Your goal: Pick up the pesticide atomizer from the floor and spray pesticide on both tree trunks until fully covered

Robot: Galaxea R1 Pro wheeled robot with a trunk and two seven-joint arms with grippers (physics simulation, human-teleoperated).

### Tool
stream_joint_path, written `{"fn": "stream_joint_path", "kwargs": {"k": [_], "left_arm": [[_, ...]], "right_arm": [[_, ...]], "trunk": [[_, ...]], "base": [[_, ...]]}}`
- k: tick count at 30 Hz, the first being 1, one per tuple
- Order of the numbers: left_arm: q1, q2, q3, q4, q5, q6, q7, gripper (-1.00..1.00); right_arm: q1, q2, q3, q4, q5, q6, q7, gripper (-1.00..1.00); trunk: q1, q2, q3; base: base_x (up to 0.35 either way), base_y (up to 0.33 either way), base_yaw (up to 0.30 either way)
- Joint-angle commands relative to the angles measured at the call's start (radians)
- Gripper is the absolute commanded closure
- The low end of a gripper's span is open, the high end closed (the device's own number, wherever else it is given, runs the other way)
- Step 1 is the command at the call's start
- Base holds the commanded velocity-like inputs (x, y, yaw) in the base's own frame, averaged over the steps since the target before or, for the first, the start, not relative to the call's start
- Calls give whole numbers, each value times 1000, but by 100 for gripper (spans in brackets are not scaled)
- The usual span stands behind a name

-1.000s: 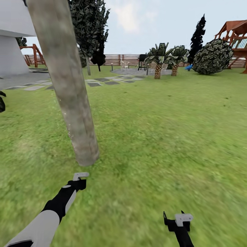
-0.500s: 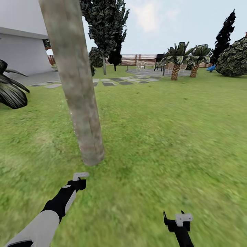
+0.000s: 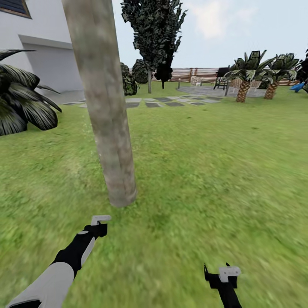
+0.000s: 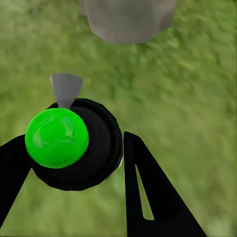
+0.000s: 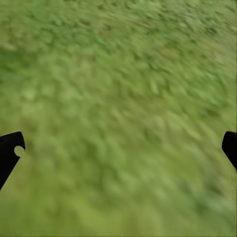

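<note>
A palm (image 3: 21, 102) stands at far left on the grass (image 3: 205, 171). Next, a thick tree trunk (image 3: 105, 102) rises just ahead of the left gripper (image 3: 99, 222), which pinches the atomizer (image 4: 74, 143), its green dot (image 4: 57, 138) up and nozzle toward the trunk base (image 4: 127, 19). Stepping stones (image 3: 164, 102) and a fence (image 3: 194, 73) lie beyond. At right, the right gripper (image 3: 222, 273) hangs over grass, fingers (image 5: 10, 153) spread wide, holding nothing.
</note>
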Motion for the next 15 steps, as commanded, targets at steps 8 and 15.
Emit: {"fn": "stream_joint_path", "kwargs": {"k": [8,15], "left_arm": [[0,-1,0,0,0,0,0,100],[0,-1,0,0,0,1,0,100]], "right_arm": [[0,0,0,0,0,0,0,-100],[0,0,0,0,0,0,0,-100]], "trunk": [[0,0,0],[0,0,0]], "base": [[110,-269,276],[23,-272,276]]}}
